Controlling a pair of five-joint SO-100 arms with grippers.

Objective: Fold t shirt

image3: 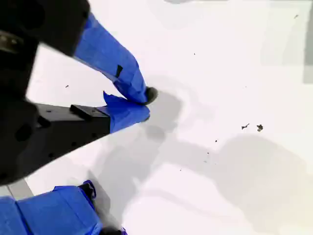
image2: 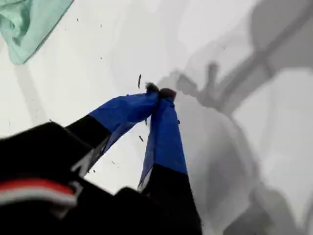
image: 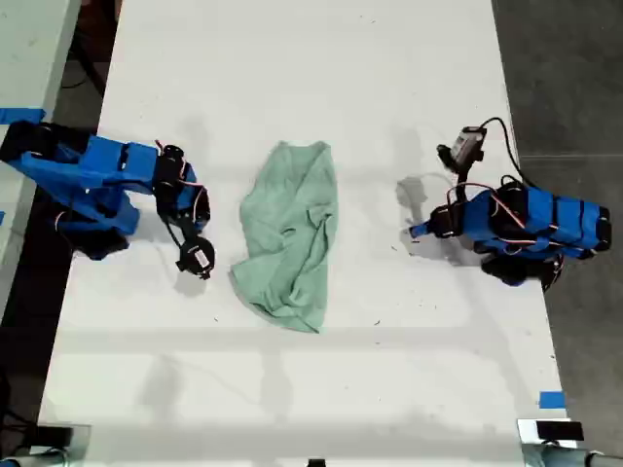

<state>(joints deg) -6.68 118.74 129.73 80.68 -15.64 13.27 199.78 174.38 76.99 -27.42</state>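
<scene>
The pale mint-green t shirt (image: 290, 233) lies crumpled and roughly lengthwise at the middle of the white table (image: 311, 58). One blue arm (image: 117, 180) rests at the exterior view's left, its gripper end beside the shirt's left edge. Another blue arm (image: 526, 224) rests at the exterior view's right, its tip pointing toward the shirt with a gap between. I cannot tell from the wrist views which arm is which. My first gripper (image2: 159, 90) is shut on nothing, with a corner of the t shirt (image2: 27, 24) some way beyond it. My second gripper (image3: 146, 105) is shut on nothing, over bare table.
Dark specks (image3: 252, 127) dot the table. A cabled camera (image: 469, 146) sticks out from the arm at the exterior view's right. Blue tape (image: 551, 399) marks the table edge at the exterior view's lower right. Grey floor (image: 574, 78) lies beyond that edge.
</scene>
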